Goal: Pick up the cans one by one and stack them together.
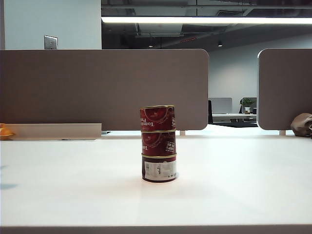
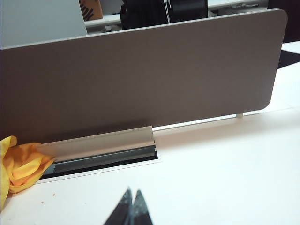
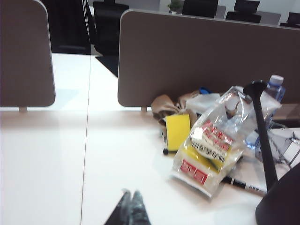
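Observation:
Three cans stand stacked upright in one column at the middle of the white table (image 1: 234,195) in the exterior view. The top can (image 1: 157,118) and the middle can (image 1: 158,143) show dark red labels. The bottom can (image 1: 159,168) shows a white label panel. No gripper appears in the exterior view. My left gripper (image 2: 132,193) is shut and empty above bare table, facing a brown divider. My right gripper (image 3: 131,193) is shut and empty too, above bare table. The cans do not show in either wrist view.
Brown dividers (image 1: 105,87) stand along the table's back. A yellow-orange cloth (image 2: 18,164) lies by a metal cable tray (image 2: 101,145) on the left. A clutter of packets (image 3: 208,150), a yellow sponge (image 3: 178,131), a bottle (image 3: 274,89) and a black stand (image 3: 265,140) sits on the right.

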Controlling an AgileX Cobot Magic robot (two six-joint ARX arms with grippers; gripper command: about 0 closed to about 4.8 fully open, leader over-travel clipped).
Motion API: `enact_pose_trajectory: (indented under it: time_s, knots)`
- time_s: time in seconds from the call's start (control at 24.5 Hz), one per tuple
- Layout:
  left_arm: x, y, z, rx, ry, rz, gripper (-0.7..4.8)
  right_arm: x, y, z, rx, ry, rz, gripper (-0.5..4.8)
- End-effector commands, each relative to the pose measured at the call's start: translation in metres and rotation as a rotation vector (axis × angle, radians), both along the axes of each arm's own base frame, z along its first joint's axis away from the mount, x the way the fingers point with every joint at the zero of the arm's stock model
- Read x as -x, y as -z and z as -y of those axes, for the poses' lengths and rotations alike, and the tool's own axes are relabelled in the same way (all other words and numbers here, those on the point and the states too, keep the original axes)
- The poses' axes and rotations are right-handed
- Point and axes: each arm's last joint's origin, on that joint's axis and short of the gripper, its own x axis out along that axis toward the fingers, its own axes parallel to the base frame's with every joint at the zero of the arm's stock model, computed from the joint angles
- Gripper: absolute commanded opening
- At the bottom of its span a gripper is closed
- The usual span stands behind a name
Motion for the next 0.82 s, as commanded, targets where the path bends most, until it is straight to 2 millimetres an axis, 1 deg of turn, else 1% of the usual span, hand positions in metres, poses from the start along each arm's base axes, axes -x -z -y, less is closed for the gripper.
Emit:
enact_pose_trajectory:
  time_s: [0.04,0.2,0.49,0.65,0.82]
  knots:
    - [0.003,0.009,-0.001,-0.002,0.000,-0.006,-0.05,0.003,0.010,0.000,0.002,-0.001,0.007,0.00]
    - [0.007,0.031,-0.002,-0.013,-0.001,-0.038,-0.05,0.004,0.027,0.000,0.001,-0.002,-0.009,0.00]
    - [0.020,0.084,-0.006,-0.039,-0.001,-0.120,-0.05,0.003,0.054,0.000,-0.001,-0.002,-0.042,0.00]
    - [0.027,0.110,-0.008,-0.050,0.000,-0.154,-0.05,0.001,0.067,0.000,-0.002,-0.001,-0.066,0.00]
    - [0.031,0.123,-0.010,-0.067,0.000,-0.206,-0.05,-0.001,0.077,0.000,-0.004,-0.002,-0.088,0.00]
